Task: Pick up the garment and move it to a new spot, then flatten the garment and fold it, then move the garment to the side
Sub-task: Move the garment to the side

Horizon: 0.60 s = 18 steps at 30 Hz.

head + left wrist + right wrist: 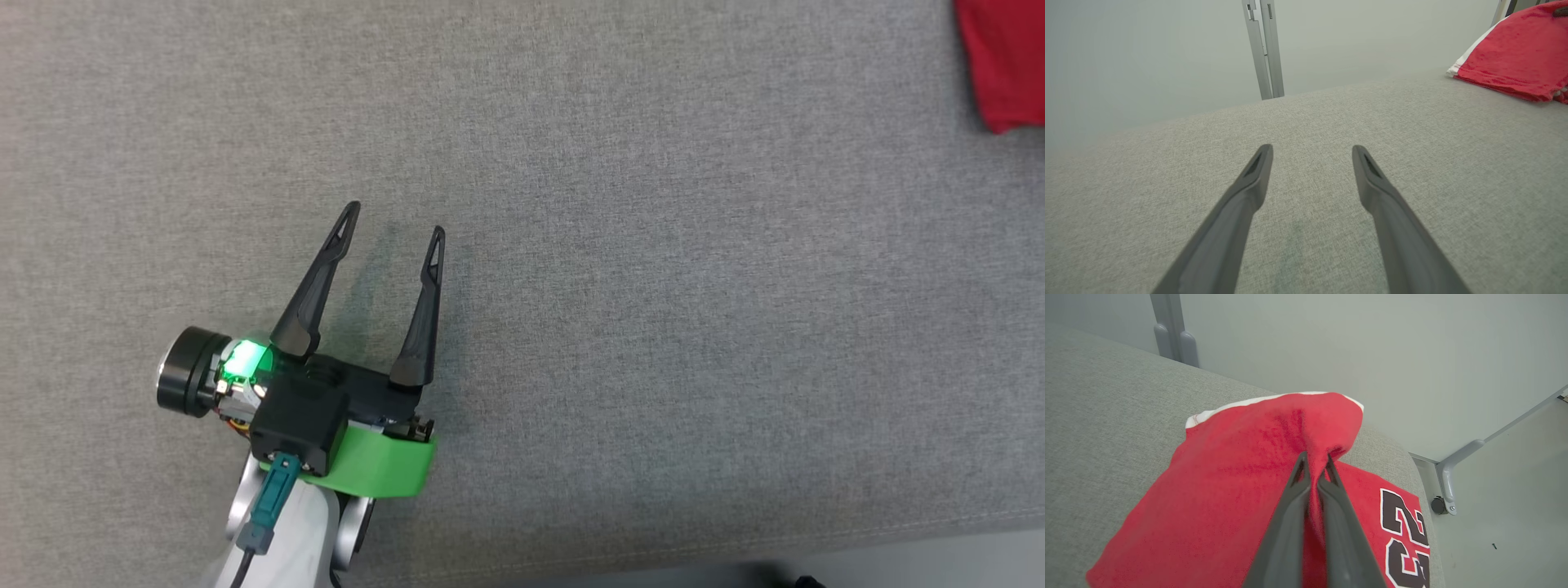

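Observation:
The garment (1229, 473) is a red jersey with white trim and a black number outlined in white. It lies on the grey cushion near its far right corner. My right gripper (1315, 459) is shut on a raised fold of the garment, lifting a peak of cloth. A corner of the garment (1008, 57) shows at the head view's top right, and the garment (1515, 57) also sits at the upper right of the left wrist view. My left gripper (394, 220) stands open over bare cushion at the lower left, far from the cloth, its fingers (1257, 171) empty.
The grey fabric cushion (653, 286) spans the work area; its front edge (816, 543) runs along the bottom right. A pale wall and metal frame posts (1265, 49) stand behind it. A bracket with a caster (1443, 498) sits on the floor past the cushion's right end.

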Available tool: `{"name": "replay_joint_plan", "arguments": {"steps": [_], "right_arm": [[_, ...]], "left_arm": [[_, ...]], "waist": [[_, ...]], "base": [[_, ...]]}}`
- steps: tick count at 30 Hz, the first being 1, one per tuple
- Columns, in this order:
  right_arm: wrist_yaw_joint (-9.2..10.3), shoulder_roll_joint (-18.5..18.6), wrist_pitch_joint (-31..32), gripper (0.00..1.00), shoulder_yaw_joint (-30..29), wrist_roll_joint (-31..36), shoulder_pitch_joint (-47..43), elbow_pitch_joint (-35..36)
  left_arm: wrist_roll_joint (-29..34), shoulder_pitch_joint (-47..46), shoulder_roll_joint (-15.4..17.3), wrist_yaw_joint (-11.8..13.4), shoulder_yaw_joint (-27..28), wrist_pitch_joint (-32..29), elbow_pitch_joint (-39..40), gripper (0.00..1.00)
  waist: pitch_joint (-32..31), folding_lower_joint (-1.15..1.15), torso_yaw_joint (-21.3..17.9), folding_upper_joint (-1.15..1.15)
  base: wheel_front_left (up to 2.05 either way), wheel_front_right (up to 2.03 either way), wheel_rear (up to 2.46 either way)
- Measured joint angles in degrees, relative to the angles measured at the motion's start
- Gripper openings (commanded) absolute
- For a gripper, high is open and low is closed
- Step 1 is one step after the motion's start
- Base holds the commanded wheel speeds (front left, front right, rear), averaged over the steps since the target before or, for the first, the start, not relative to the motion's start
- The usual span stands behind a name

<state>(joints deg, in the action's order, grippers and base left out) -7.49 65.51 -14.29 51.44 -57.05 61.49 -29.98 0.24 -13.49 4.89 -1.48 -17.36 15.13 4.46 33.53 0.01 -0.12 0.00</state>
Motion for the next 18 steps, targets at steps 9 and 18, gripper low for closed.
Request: {"name": "replay_joint_plan", "arguments": {"steps": [9, 18], "right_arm": [[-0.01, 5.54, 0.07, 0.0, -2.02, 2.58, 1.82, -1.38], [-0.04, 3.67, -0.44, 1.0, -7.8, 13.38, 3.92, -13.21]], "left_arm": [[0.01, -2.3, 0.4, -0.3, -1.1, 0.0, 0.22, 1.0], [-0.22, -3.31, 0.44, -0.33, -1.57, 0.0, -0.55, 1.0]], "waist": [[3.94, 0.0, -0.4, 0.0], [4.27, 0.0, 0.86, 0.0]], "base": [[0.0, 0.0, 0.0], [0.0, 0.0, 0.0]]}}
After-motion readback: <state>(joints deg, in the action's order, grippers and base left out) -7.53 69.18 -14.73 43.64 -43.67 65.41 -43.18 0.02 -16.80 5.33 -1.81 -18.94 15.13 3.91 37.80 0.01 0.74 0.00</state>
